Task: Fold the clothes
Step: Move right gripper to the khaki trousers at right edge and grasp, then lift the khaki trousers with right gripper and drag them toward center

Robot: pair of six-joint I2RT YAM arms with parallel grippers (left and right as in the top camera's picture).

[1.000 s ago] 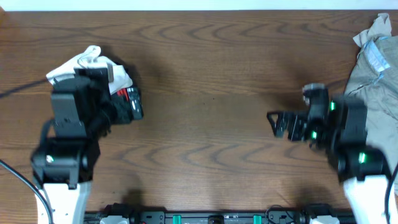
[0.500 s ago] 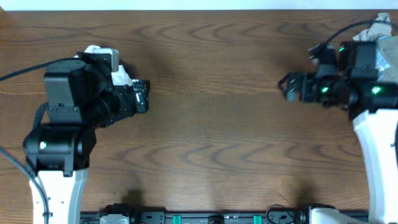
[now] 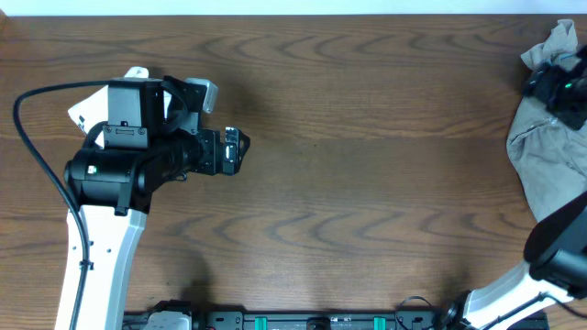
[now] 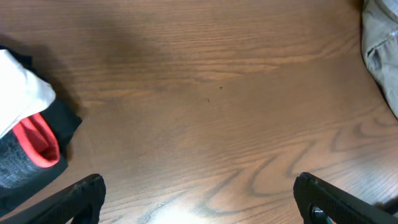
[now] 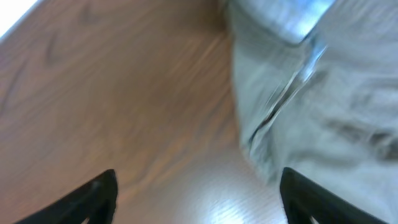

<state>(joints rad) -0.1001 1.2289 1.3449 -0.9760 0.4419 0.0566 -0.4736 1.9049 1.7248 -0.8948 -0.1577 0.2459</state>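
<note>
While the right gripper moves, partly closing, over the khaki shorts at the tabletop's right edge, pinch one fabric edge deeply; the left gripper hangs wide, empty.

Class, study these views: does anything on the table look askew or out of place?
The khaki shorts lie crumpled at the right edge of the table, running out of the overhead view. A white, black and red bundle sits bunched at the left. Nothing looks spilled.

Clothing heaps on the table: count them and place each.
2. A crumpled greenish-khaki cotton heap at the table's right edge; a white, grey and red fabric heap at the left, largely under the left arm, possibly several pieces.
</note>
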